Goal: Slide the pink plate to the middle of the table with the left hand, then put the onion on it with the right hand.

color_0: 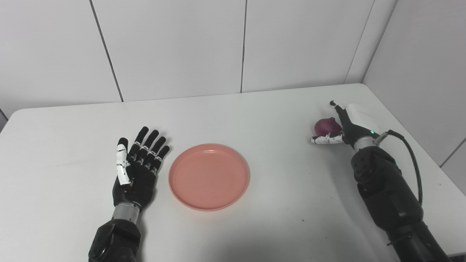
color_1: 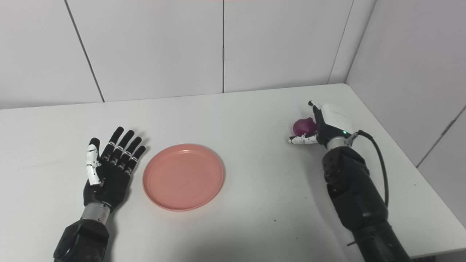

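Near the centre of the white table [color_0: 255, 116] sits the pink plate [color_0: 209, 177], flat and with nothing on it; by its position the sliding step appears done. At the plate's nine o'clock lies the left hand [color_0: 136, 167], palm up on the tabletop, fingers [color_0: 151, 145] straight and spread, holding nothing, just beside the plate's rim but apart from it. Toward the plate's two o'clock, well apart from it and near the table's right edge, is the onion [color_0: 327, 126], a dark purple bulb. The right hand [color_0: 344, 125] is at the onion's three o'clock, still part open around it: the thumb [color_0: 326, 139] runs under the bulb at its six o'clock and the fingers stand beside it, with one fingertip showing above at twelve o'clock. Contact looks made, but the hand is judged not yet closed on the onion; whether the bulb is off the table cannot be told. Remaining work, as judged: close the hand on the onion, raise it, carry it toward eight o'clock across the bare stretch of table and set it down on the plate.
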{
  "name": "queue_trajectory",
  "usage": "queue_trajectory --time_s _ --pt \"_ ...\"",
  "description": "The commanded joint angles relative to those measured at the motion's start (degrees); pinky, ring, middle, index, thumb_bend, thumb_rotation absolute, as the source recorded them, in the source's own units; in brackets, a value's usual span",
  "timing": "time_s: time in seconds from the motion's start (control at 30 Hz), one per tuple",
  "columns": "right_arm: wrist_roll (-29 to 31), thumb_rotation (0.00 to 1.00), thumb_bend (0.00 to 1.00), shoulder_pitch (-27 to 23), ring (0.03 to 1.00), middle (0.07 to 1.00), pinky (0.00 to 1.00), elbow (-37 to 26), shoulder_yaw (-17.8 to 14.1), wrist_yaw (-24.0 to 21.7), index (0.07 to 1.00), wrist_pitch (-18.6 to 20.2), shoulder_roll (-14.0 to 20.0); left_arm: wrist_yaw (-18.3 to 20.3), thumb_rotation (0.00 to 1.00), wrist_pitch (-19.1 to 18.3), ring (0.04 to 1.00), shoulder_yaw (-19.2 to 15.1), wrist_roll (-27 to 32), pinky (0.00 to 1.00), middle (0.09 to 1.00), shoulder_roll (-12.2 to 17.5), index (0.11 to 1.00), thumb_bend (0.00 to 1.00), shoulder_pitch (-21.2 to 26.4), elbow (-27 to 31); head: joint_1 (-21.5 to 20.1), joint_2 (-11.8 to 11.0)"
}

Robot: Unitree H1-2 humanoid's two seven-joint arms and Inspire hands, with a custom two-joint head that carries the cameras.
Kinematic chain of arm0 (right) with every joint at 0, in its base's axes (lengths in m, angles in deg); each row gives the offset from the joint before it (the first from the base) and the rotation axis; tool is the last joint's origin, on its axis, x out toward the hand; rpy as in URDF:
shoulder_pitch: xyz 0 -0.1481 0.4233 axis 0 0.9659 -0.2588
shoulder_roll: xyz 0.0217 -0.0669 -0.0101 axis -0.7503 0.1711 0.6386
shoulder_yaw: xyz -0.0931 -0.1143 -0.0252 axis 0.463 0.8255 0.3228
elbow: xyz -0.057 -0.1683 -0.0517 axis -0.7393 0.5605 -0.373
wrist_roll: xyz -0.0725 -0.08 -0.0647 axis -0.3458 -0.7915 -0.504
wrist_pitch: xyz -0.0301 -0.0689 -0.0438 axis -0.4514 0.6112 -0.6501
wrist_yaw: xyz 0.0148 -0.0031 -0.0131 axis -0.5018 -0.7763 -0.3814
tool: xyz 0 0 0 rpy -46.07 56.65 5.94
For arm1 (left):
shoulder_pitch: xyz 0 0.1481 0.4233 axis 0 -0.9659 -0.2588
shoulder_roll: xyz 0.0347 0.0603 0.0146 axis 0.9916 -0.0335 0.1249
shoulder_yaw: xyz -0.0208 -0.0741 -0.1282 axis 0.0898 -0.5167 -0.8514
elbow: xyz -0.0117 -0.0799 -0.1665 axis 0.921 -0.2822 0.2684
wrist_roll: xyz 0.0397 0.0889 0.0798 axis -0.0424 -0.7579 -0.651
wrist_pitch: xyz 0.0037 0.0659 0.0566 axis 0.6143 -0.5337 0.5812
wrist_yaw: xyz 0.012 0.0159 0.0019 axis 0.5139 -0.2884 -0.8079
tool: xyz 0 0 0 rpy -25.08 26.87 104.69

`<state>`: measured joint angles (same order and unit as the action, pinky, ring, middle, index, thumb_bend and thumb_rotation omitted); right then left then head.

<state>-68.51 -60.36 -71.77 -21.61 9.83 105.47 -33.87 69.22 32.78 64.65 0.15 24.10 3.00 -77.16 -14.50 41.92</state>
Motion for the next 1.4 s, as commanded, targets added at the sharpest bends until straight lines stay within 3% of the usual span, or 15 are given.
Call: queue_trajectory --time_s 0.0,0.27,0.43,0.53,0.67,0.87,1.1,1.13,1.17,1.2,1.37 --pt "-0.3 0.33 0.97 -2.5 0.818 0.888 0.64 -1.1 -0.3 1.4 0.894 -0.2 1.9 -1.3 1.0 -0.9 0.877 -0.4 -0.7 0.89 0.889 0.5 0.883 0.38 -1.4 -1.0 0.1 0.1" --pt "-0.3 0.31 0.95 -2.7 0.807 0.859 0.67 -0.2 -0.9 0.4 0.875 0.0 1.7 -1.4 1.0 -0.7 0.873 -0.3 -0.9 0.88 0.883 0.5 0.878 0.38 -1.4 -1.1 0.2 0.2" --pt "-0.6 0.26 0.94 -2.9 0.758 0.805 0.63 -0.1 -1.3 -0.3 0.82 0.0 1.4 -1.3 1.0 -1.1 0.875 -0.3 -0.5 0.88 0.886 0.4 0.879 0.38 -1.5 -0.8 0.3 0.2" --pt "0.7 0.23 0.94 -2.9 0.711 0.764 0.58 0.1 -1.4 0.7 0.791 -0.2 1.3 -1.2 1.0 -0.8 0.875 -0.3 -0.5 0.89 0.887 0.4 0.88 0.38 -1.5 -1.1 0.3 0.2" --pt "2.4 0.13 0.91 -2.9 0.546 0.626 0.45 0.7 -1.4 2.0 0.731 -0.7 1.4 -1.5 1.0 -0.9 0.869 -0.4 -0.5 0.88 0.88 0.2 0.872 0.39 -1.5 -1.0 0.5 0.2" --pt "3.8 0.05 0.87 -3.3 0.549 0.606 0.48 2.8 -0.6 4.1 0.633 -1.9 1.7 -1.5 1.0 -1.2 0.873 -0.4 -0.4 0.88 0.885 0.2 0.877 0.38 -1.6 -0.4 0.4 0.1" --pt "4.8 0.04 0.84 -4.0 0.521 0.574 0.45 4.3 0.0 8.7 0.562 -4.2 1.1 -1.5 1.0 -1.1 0.873 -0.3 -0.6 0.88 0.887 0.4 0.877 0.39 -1.6 -0.6 0.5 0.1" --pt "5.2 0.06 0.78 -4.2 0.517 0.569 0.45 4.6 -0.1 9.3 0.544 -4.6 1.0 -1.4 1.0 -1.0 0.872 -0.3 -0.7 0.88 0.886 0.4 0.876 0.39 -1.6 -0.7 0.5 0.1" --pt "5.6 0.11 0.63 -4.3 0.514 0.565 0.45 4.8 -0.1 9.8 0.511 -4.9 0.9 -1.4 1.0 -1.0 0.871 -0.3 -0.7 0.88 0.885 0.4 0.874 0.39 -1.6 -0.7 0.5 0.1" --pt "5.9 0.12 0.57 -4.5 0.513 0.563 0.45 5.0 0.0 10.1 0.498 -5.1 0.9 -1.4 1.0 -1.0 0.87 -0.3 -0.7 0.87 0.883 0.4 0.872 0.39 -1.6 -0.8 0.6 0.0" --pt "6.9 0.14 0.52 -5.4 0.502 0.557 0.44 5.9 0.6 10.7 0.488 -5.0 0.7 -1.4 1.0 -0.9 0.872 -0.3 -0.6 0.88 0.883 0.3 0.874 0.38 -1.6 -0.7 0.6 0.1"
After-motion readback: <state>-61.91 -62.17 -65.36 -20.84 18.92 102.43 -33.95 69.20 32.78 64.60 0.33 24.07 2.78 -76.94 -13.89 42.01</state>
